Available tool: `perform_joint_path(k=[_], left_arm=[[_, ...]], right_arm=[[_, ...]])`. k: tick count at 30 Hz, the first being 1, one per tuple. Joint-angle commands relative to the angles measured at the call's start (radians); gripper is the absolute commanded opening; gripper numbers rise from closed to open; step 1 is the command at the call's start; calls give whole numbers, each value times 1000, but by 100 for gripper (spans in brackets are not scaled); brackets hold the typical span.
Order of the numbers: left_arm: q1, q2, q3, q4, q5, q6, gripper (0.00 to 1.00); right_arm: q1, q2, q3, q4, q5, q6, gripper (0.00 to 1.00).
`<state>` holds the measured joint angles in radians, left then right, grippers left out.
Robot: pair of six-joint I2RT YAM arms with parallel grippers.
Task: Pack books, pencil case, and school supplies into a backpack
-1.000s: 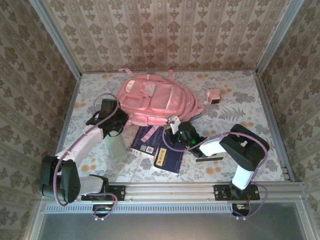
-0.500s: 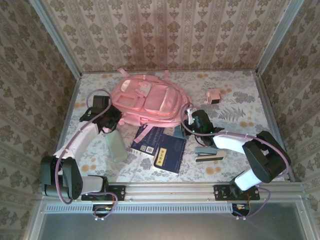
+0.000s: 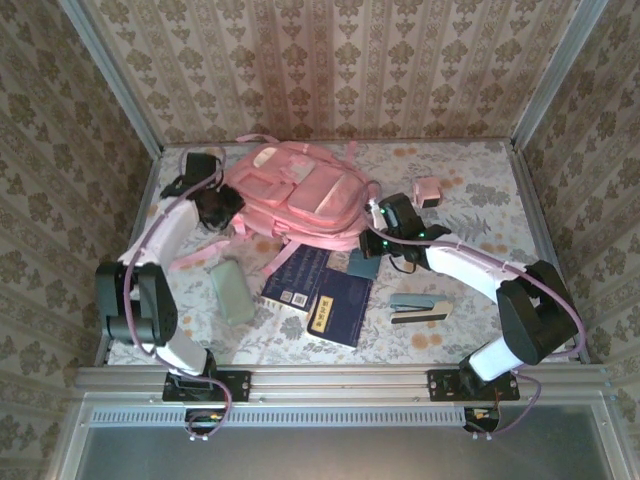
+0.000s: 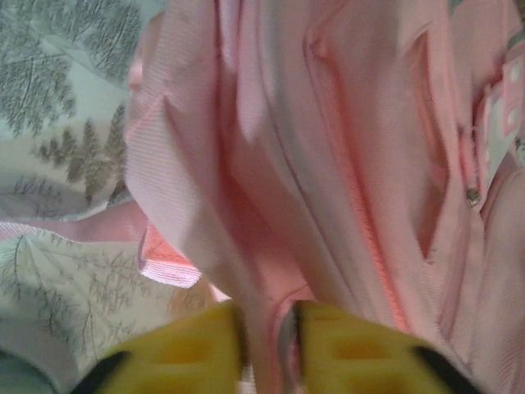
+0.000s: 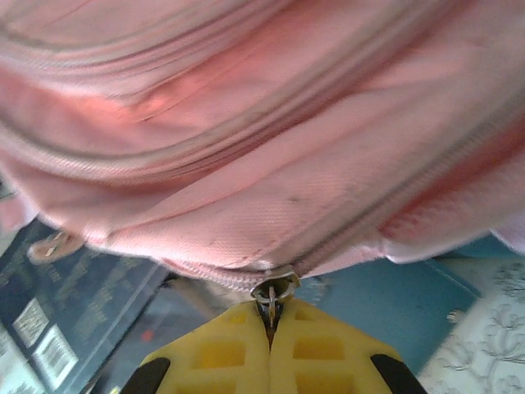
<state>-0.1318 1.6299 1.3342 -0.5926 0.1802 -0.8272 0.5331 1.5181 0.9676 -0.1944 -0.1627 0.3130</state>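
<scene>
Toward the far middle of the counter (image 3: 490, 260) lies the backpack (image 3: 300, 190), a big light pink fabric bag lying front up. It has flap pockets and pale windowed pouches on its face, and pink straps trail from its far and near edges.

The left gripper (image 3: 224, 209) is at the bag's left edge. Seen from the left wrist, its yellow fingers (image 4: 189, 349) stand slightly apart with a fold of pink cloth running between them. Whether they press that fold I cannot tell.

The right gripper (image 3: 379, 215) is against the bag's right edge. Seen from the right wrist, its yellow fingers (image 5: 213, 353) are pressed together on the small metal zipper pull (image 5: 269, 295), at the end of a zip line along the bag's lower seam.

Just nearer than the bag, a navy book (image 3: 298, 278) and a second navy book (image 3: 340, 305) overlap. The sage-green pencil case (image 3: 230, 290) lies to their left and a teal pad (image 3: 362, 265) just beside the right gripper. The stapler (image 3: 420, 310) lies further right, and a small pink box (image 3: 428, 192) sits beyond the right gripper.
</scene>
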Motion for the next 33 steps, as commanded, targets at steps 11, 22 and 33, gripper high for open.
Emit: perform_joint_path(k=[11, 22, 33], left_arm=[[-10, -317, -162, -152, 86, -149, 71], [-162, -420, -333, 4, 86, 50, 71], [-243, -102, -44, -50, 199, 241, 76]], right_arm=[[277, 131, 149, -2, 5, 197, 0], [314, 235, 143, 149, -80, 174, 0], [274, 217, 37, 289, -168, 139, 0]])
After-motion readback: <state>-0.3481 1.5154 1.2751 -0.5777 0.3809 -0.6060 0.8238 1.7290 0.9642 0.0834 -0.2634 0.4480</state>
